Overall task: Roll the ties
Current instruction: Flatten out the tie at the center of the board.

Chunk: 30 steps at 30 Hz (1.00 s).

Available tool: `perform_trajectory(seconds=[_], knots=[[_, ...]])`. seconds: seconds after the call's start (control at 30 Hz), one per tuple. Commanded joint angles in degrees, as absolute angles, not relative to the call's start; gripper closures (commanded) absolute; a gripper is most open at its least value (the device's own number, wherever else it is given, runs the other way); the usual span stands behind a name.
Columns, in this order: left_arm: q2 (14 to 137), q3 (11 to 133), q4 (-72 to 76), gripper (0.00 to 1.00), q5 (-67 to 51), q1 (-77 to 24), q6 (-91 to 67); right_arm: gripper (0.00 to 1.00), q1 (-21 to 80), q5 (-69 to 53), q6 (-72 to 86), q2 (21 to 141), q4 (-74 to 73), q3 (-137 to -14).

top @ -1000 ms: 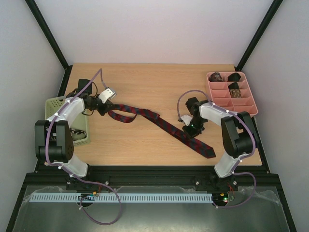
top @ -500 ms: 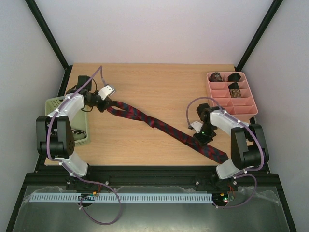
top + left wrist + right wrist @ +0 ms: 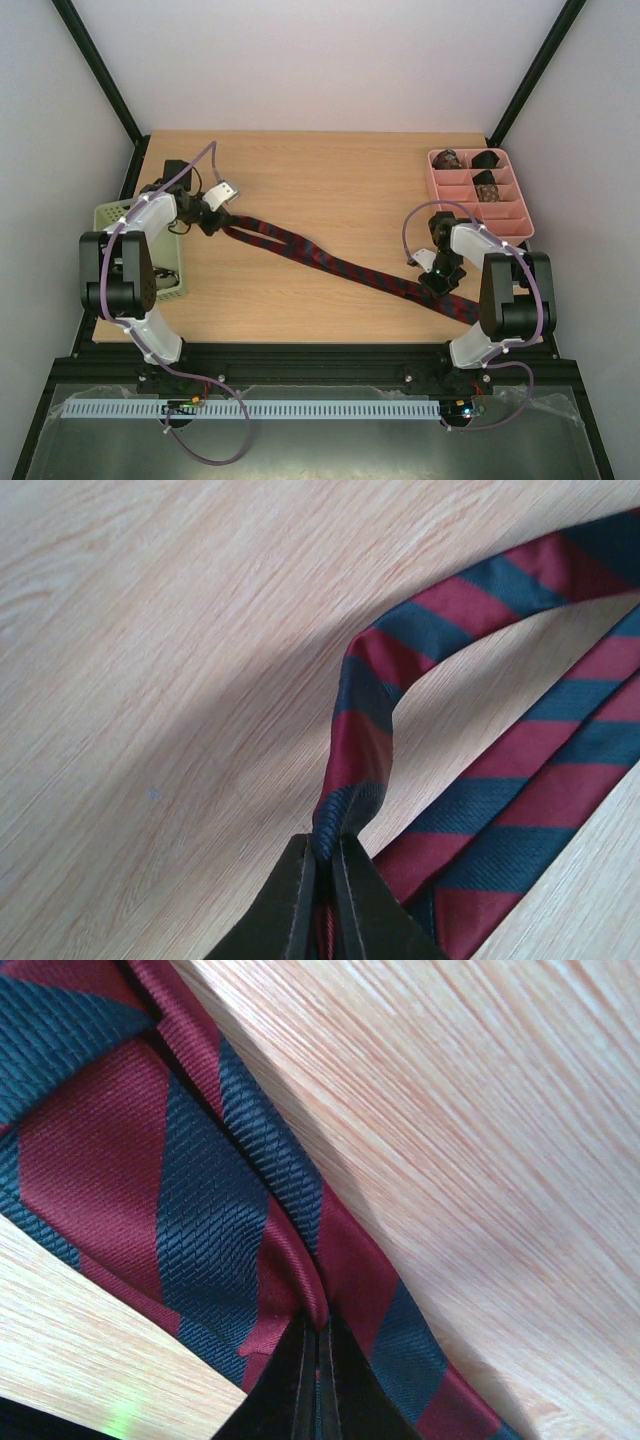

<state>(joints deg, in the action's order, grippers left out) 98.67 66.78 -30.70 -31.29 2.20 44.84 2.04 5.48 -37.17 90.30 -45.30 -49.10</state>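
Red-and-navy striped tie (image 3: 190,1190), one fold tight between the jaws of the right gripper (image 3: 318,1355), on wooden table (image 3: 480,1110).

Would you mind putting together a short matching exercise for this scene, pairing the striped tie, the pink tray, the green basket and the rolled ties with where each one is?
Column one:
1. striped tie
2. pink tray
3. green basket
4. rolled ties

Column two:
A. far right corner of the table
B. at the table's left edge
C. in the tray's far compartments
D. stretched diagonally, pinched by the left gripper and the right gripper

Pairs: 1-D; 2-A; 3-B; 4-C
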Motion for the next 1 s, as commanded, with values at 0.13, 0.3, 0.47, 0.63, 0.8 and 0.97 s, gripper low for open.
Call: perform_trajectory(seconds=[0.13, 0.3, 0.47, 0.63, 0.8, 0.97], knots=[[99.0, 62.7, -31.8, 0.97, -26.6, 2.7, 51.3, 0.99, 0.0, 10.9, -44.6, 94.9, -43.4, -52.4], [94.0, 56.3, -34.9, 0.86, -29.6, 2.2, 59.3, 0.96, 0.0, 9.4, -46.0, 95.5, -44.1, -55.9], [93.7, 56.5, -33.2, 0.56, -28.0, 2.2, 55.6, 0.69, 0.0, 5.1, -45.4, 94.7, -50.1, -58.4], [95.1, 62.5, -31.6, 0.4, -29.0, 3.5, 47.9, 0.59, -0.1, 1.2, -41.3, 94.3, -54.6, -61.9], [92.5, 63.2, -27.2, 0.34, -32.2, 3.6, 44.6, 0.61, -0.1, -0.5, -36.8, 94.9, -55.5, -60.7], [92.8, 64.5, -27.1, 0.32, -33.3, 3.3, 42.9, 0.62, -0.1, 2.7, -35.3, 95.4, -51.2, -57.2]])
